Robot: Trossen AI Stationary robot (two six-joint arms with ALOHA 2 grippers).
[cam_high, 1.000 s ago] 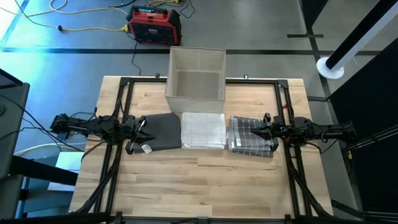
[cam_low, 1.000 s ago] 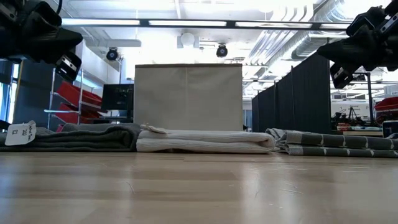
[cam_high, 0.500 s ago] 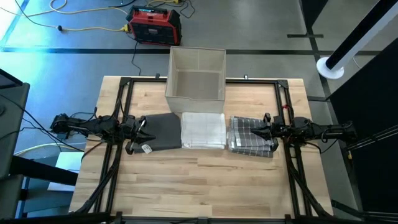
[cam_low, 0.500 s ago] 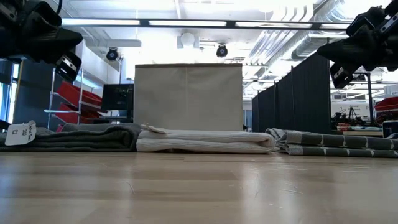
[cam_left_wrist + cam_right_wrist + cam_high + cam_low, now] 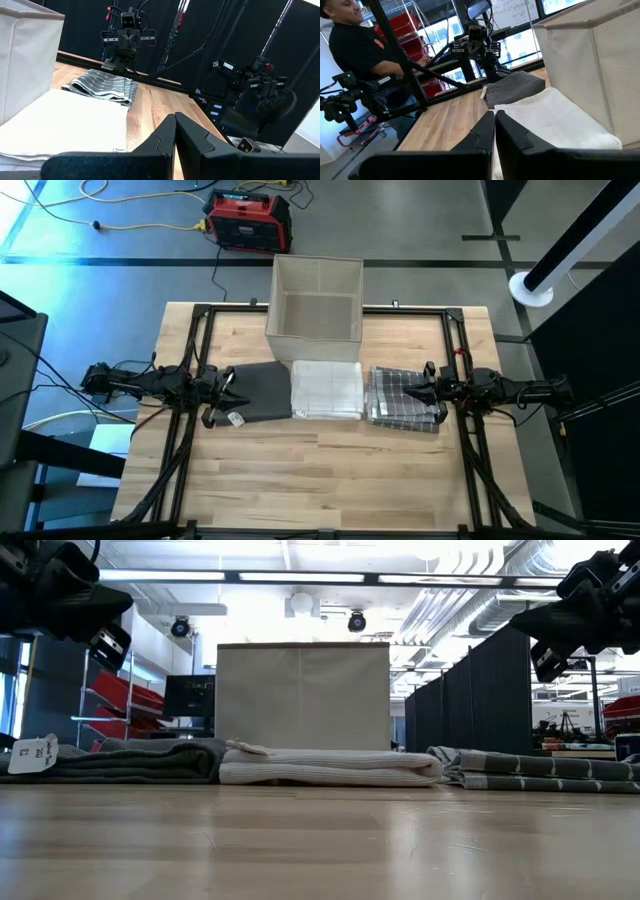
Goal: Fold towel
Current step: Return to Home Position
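Gray checked towel [image 5: 405, 400]: folded flat, rectangular, on right part of tabletop [image 5: 320, 470], mid-depth. Lies alone, nothing gripping it.

Just beside it toward centre: folded white towel [image 5: 327, 388], ribbed. Next along, abutting the white one on its far side: folded dark gray towel [image 5: 262, 390] w/ white tag [image 5: 237, 418] sticking out at its near left corner. Three in a row across tabletop.

Behind white towel, at back edge: beige fabric bin [image 5: 315, 300], open top, upright.

Right claw [image 5: 413, 392]: over the checked towel, raised well clear of it per low view. Fingers pressed together, holding nothing (wrist view shows tips meeting).

Left claw [image 5: 224, 392]: over outer edge of dark gray towel, also raised well above the cloth. Fingers pressed together, nothing held.

Both arms stretched in horizontally from opp. sides, facing each other.

Beyond tabletop: red unit [image 5: 248, 220] on floor behind bin w/ cables. Person [image 5: 365, 55] in black shirt in the room off the left side, seen in right wrist view.
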